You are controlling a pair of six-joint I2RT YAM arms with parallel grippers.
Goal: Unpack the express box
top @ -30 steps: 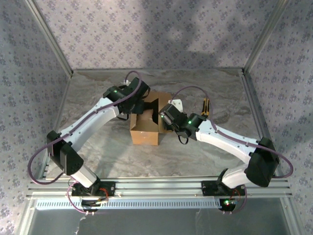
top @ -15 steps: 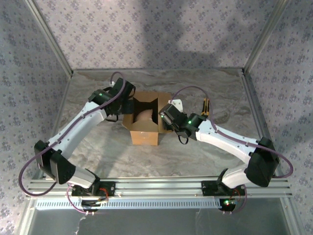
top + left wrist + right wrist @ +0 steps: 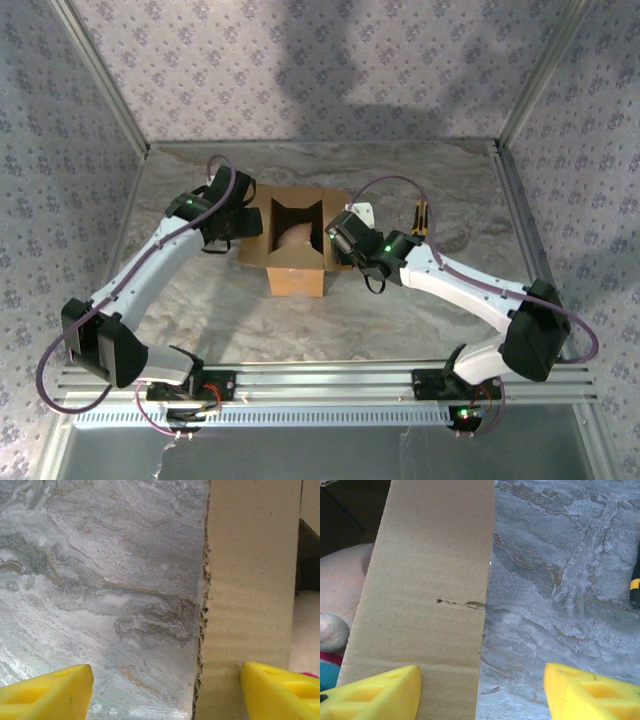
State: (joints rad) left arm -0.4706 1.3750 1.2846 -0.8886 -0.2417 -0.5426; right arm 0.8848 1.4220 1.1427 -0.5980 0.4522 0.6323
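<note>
Express box [image 3: 297,280] sat open on the counter [image 3: 230,310], left claw [image 3: 165,692] spread wide over the box's left flap [image 3: 250,605], right claw [image 3: 482,692] spread wide over its right flap [image 3: 430,580], neither gripped anything.

- Express box [image 3: 297,280]: interior floor lost in shadow from above. In the left wrist view, cropped at top, bottom and right edges.
- Plush doll [image 3: 297,238]: a pink lump inside the box, features too small to tell. In the right wrist view, cut off at the left edge and partly behind cardboard.
- Yellow-and-black tool [image 3: 421,219]: kind unreadable.
- White item [image 3: 362,212]: a bracket that is part of the right gripper.
- Left gripper [image 3: 167,669], right gripper [image 3: 482,669]: yellow fingers cut off at the bottom edge.
</note>
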